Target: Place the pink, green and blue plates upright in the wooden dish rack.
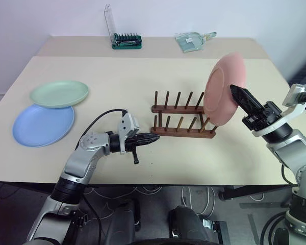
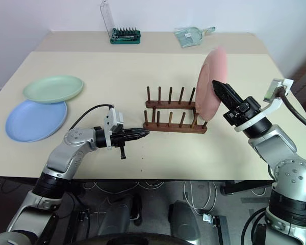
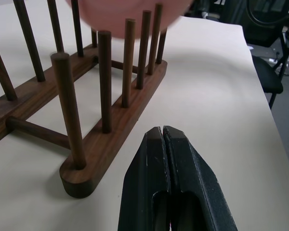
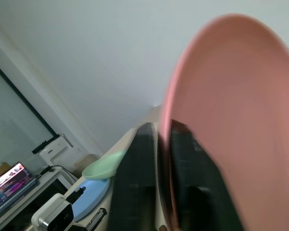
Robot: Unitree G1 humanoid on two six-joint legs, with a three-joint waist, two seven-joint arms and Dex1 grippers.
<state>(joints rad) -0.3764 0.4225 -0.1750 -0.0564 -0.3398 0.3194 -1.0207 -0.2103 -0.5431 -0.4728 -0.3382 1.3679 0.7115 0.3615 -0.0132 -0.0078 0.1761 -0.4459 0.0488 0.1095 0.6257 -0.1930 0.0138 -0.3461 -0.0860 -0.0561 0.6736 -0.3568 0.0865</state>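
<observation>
Pink plate (image 1: 223, 88) stands upright at the right end of the wooden rack (image 1: 182, 121), its rim between the fingers of the right claw (image 1: 238, 94), which grasps it. Left claw (image 1: 154, 139), clenched and empty, rests beside the rack. Green plate (image 1: 59, 94) and blue plate (image 1: 43, 125) lie flat on the surface (image 1: 122, 71), both not yet racked.

green screwdriver bit set (image 1: 126, 41), clear packet (image 1: 193, 40), beige table (image 1: 117, 81)
</observation>
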